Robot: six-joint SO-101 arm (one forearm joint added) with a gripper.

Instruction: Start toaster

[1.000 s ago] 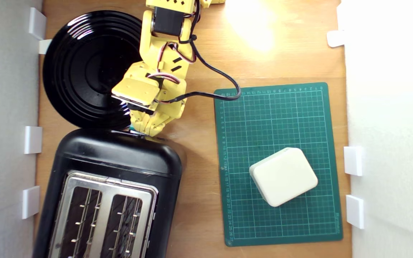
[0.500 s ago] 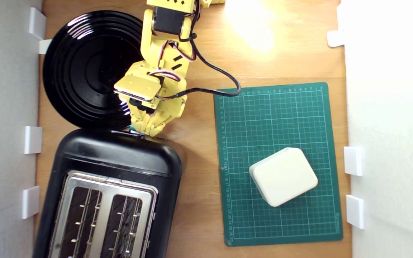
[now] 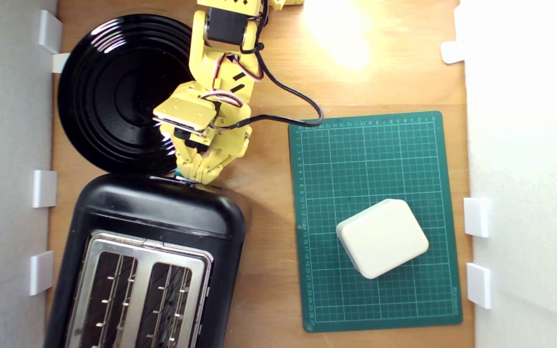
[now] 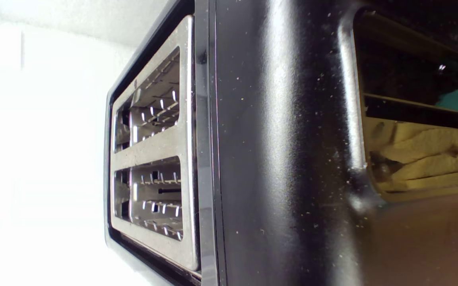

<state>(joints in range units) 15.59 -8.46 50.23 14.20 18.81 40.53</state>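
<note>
gripper: yellow printed gripper [image 3: 196, 180] tips on the small teal-green lever [image 3: 178, 172], jaw spacing hidden | change: wrist housing edges back, tips unmoved | toaster: large glossy black two-slot toaster [image 3: 162, 212] at exterior view's lower left | judgement: lever press seems unfinished

1. Your arm [image 3: 220, 96] is bright yellow plastic, built from blocky segments.
2. You'll see a black servo [image 3: 225, 26] set in it.
3. A black cable [image 3: 288, 92] loops off it; red-and-white wires [image 3: 218, 99] cross the wrist.
</note>
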